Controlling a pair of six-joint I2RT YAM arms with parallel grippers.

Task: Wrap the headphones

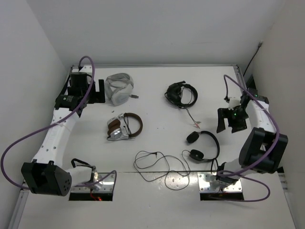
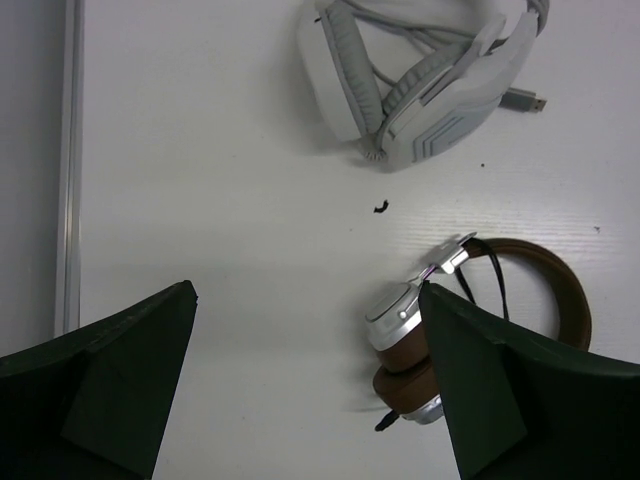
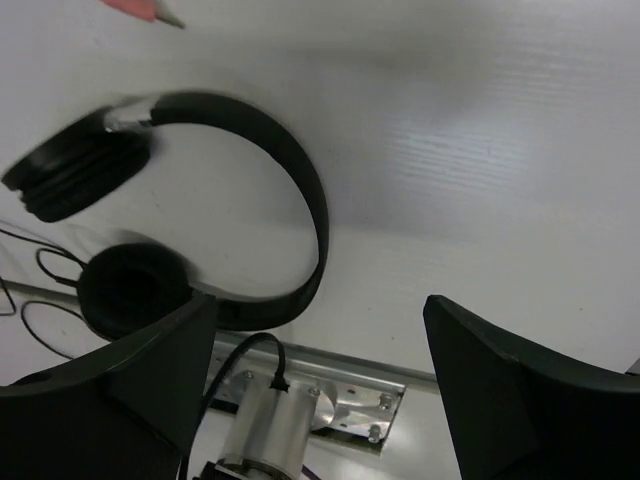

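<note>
The slim black headphones (image 1: 215,143) lie flat on the white table at the front right, with their two round ear pads to the left of the headband. Their thin black cable (image 1: 157,164) trails left in loose loops. In the right wrist view the headband (image 3: 305,190) curves to the right of the two pads. My right gripper (image 1: 232,123) is open and empty, hovering just right of and behind the headphones; in its own view (image 3: 318,305) the jaws stand wide apart over the headband's end. My left gripper (image 1: 99,90) is open and empty at the far left; its own view (image 2: 305,290) shows bare table between the jaws.
White-grey headphones (image 1: 119,88) lie at the back left. Brown-and-silver headphones (image 1: 125,127) lie in front of them, close to my left gripper's right finger (image 2: 500,390). Bulkier black headphones (image 1: 180,94) with a red-tipped plug (image 1: 196,125) lie at the back centre. Walls enclose the table.
</note>
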